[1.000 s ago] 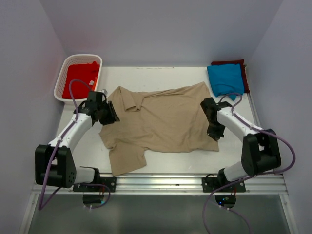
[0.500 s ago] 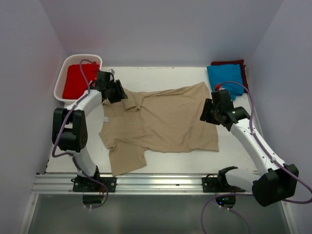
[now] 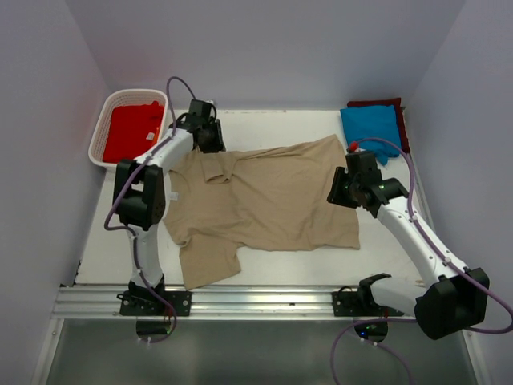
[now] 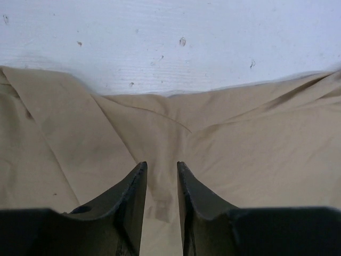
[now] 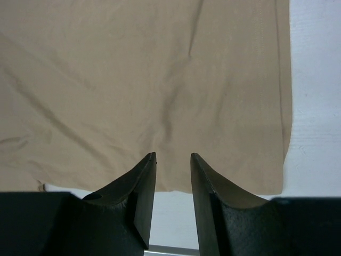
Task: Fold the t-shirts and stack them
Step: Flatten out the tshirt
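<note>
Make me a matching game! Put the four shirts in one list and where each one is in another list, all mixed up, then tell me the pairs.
Shirts:
1. tan t-shirt
2. red t-shirt
3. blue t-shirt
4. maroon t-shirt

Places:
A. underneath another shirt, far right corner
B. spread out in the middle
C. inside the white basket
D. folded on top of another shirt

Pairs: 1-B, 2-C, 3-D, 4-A

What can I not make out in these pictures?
- Maroon t-shirt: top view, blue t-shirt covers most of it.
- Left gripper: top view, its own wrist hides the tips; contact with tan t-shirt unclear.
- Red t-shirt: top view, basket wall hides its underside.
</note>
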Tool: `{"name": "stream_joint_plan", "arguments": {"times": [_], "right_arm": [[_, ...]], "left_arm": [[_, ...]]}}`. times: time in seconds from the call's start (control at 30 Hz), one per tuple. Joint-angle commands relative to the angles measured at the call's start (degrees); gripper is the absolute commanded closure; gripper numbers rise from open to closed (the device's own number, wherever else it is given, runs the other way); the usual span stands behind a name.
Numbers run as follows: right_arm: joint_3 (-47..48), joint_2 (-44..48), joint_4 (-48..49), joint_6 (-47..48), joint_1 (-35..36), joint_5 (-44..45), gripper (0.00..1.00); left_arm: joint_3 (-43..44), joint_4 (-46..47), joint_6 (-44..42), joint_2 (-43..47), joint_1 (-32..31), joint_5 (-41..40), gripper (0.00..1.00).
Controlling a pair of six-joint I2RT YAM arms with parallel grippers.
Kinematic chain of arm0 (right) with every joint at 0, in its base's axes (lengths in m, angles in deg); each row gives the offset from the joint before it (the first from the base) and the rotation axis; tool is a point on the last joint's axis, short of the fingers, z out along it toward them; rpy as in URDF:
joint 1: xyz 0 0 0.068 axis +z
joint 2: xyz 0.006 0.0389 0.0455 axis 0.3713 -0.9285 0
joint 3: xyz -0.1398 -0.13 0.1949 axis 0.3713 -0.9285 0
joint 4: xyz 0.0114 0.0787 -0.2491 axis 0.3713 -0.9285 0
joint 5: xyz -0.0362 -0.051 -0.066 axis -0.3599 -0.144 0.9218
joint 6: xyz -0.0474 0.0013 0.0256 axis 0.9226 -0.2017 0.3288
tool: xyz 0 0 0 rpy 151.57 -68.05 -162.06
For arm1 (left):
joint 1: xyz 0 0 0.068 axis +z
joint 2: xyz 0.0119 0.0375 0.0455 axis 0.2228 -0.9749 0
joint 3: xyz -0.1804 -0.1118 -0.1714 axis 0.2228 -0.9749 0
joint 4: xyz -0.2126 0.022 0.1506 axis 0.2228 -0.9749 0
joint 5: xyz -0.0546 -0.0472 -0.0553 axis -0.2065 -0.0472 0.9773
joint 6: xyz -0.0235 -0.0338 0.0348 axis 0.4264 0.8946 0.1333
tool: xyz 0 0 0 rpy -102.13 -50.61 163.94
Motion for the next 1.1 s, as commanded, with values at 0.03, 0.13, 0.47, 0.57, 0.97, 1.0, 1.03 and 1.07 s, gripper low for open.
{"name": "stream_joint_plan", "arguments": {"times": [0.03,0.13,0.47,0.57,0.97,1.0,1.03,1.07], "right_arm": [[-0.4,0.1,1.6,1.2,0.3,-0.7,0.65],[-0.7,0.0,1.9,0.6,0.2,-0.9,0.66],[-0.2,-0.8,1.2,0.0,0.3,0.1,0.67],[-0.1,-0.8,1.2,-0.1,0.3,0.2,0.68],[-0.6,-0.9,1.1,-0.2,0.3,1.4,0.68],[-0.6,-0.9,1.1,-0.2,0.3,1.5,0.68],[-0.7,-1.0,1.3,-0.2,0.3,1.6,0.69],[-0.7,-0.9,1.4,-0.2,0.3,1.8,0.69]], "left_arm": [[2.4,-6.0,-2.4,-1.6,-1.2,-5.8,0.69],[1.2,-5.9,-2.9,-2.2,-1.3,-5.9,0.73],[0.0,-6.7,-3.8,-3.9,-2.0,-5.9,0.78],[-0.7,-6.0,-4.3,-4.5,-2.4,-4.6,0.8],[-0.6,-6.2,-5.0,-6.2,-3.1,-1.9,0.81],[-0.6,-6.3,-5.1,-6.2,-3.0,-2.0,0.81],[-0.2,-6.8,-5.1,-6.2,-3.0,-2.6,0.81],[-0.1,-6.9,-5.1,-6.1,-3.0,-2.7,0.81]]}}
